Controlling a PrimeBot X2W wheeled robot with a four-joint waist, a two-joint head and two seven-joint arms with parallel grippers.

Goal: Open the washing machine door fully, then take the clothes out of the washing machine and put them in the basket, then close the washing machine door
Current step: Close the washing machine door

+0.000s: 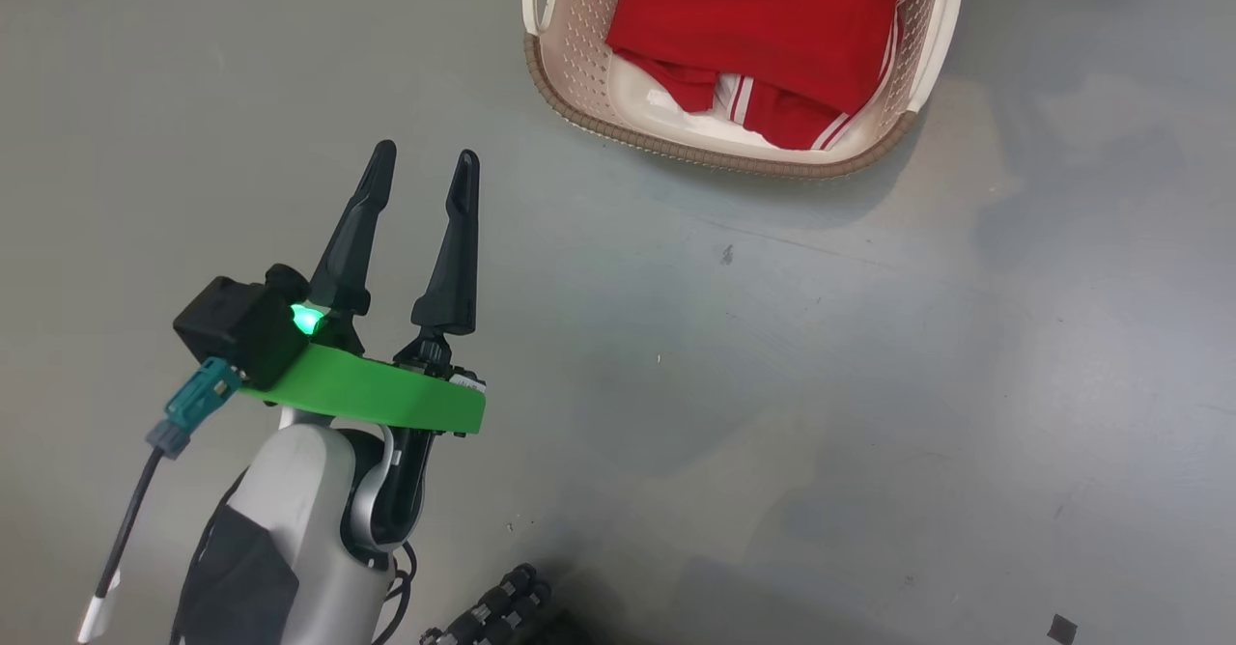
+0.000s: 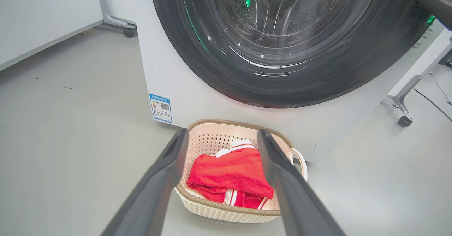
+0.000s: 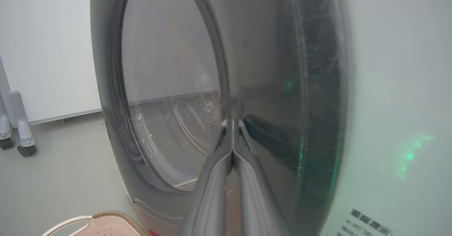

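Note:
The basket (image 1: 618,128) stands on the grey floor with the red clothes (image 1: 763,27) piled inside. My left gripper (image 1: 425,157) hovers open and empty over the floor, left of the basket and short of it. In the left wrist view its fingers frame the basket (image 2: 226,214) and the clothes (image 2: 229,172), which sit right before the white washing machine (image 2: 169,70). The washing machine door (image 2: 212,70) lies flat against the machine's front. My right gripper (image 3: 232,122) is shut, its tips pressed on the door's black rim (image 3: 275,87). One of its fingers (image 2: 430,3) shows at the door's right edge.
Wheeled frame legs stand on both sides of the machine (image 2: 406,119) (image 2: 129,33), and a castor (image 3: 24,149) sits by the white wall panel. A black ribbed part (image 1: 502,606) lies low near my base. A corner of the basket (image 3: 106,216) is below the door.

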